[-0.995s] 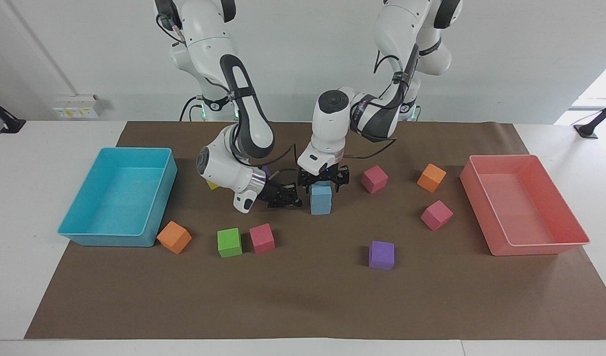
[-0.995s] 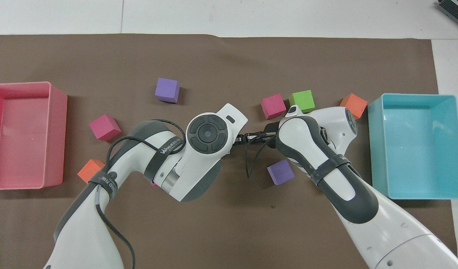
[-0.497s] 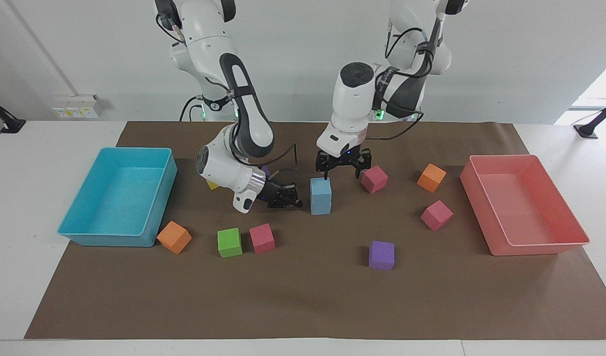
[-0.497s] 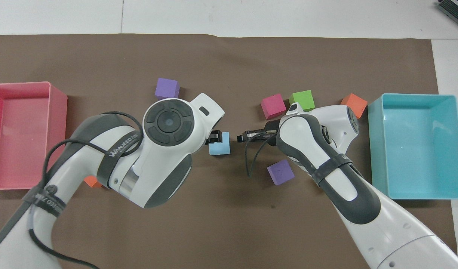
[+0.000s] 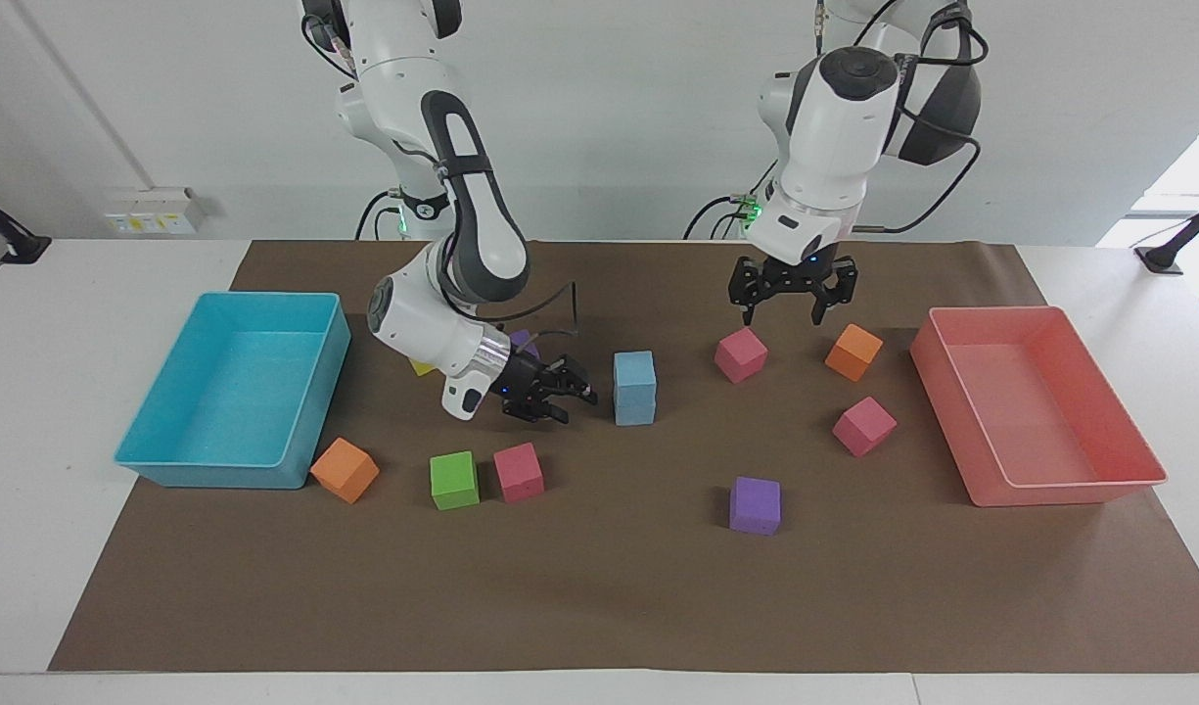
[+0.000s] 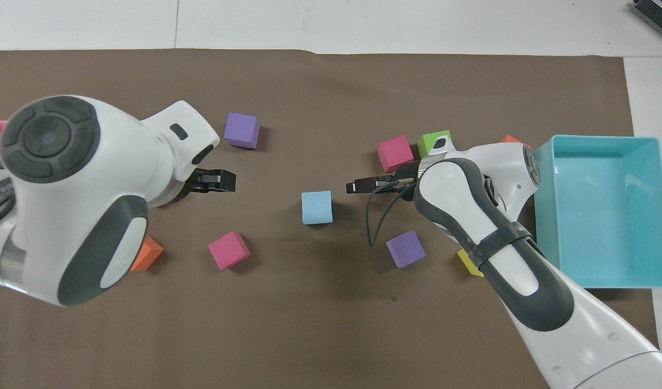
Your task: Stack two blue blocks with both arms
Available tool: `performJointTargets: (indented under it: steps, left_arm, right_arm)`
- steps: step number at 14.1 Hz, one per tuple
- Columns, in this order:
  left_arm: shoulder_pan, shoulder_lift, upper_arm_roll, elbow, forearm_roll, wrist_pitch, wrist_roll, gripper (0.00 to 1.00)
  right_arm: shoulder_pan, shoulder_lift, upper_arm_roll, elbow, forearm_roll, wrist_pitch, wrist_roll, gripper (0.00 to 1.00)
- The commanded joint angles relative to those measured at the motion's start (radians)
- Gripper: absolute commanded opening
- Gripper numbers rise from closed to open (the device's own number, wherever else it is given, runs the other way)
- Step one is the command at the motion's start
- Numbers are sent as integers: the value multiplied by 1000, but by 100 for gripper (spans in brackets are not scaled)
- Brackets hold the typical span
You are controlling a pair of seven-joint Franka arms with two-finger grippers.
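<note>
I see the two blue blocks (image 5: pixel 634 388) stacked mid-surface, bare brown mat all round them. My right gripper (image 5: pixel 563 388) sits low just beside the stack, fingers parted, holding nothing. My left gripper (image 5: pixel 793 299) hangs open and empty high over bare mat. No writing is readable. The yellow block (image 6: pixel 469 263) is mostly hidden.

Two glossy white arms (image 5: pixel 462 176) with dark grey joint bands, looped black cables, and black claws (image 5: pixel 793 294).
</note>
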Motion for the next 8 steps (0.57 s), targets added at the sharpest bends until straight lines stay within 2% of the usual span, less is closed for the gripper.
performJointTargets:
  steps: [1, 4, 8]
  left_arm:
    - [88, -1, -4, 86, -11, -101, 143, 100]
    - [173, 0, -1, 210, -78, -236, 243, 100]
    - [241, 7, 0, 287, -88, -367, 301, 100]
  right_arm:
    - [-17, -51, -16, -7, -138, 12, 34, 100]
    - [-44, -97, -16, 13, -331, -2, 192, 100]
    - [-75, -151, -21, 32, -570, -52, 380, 100]
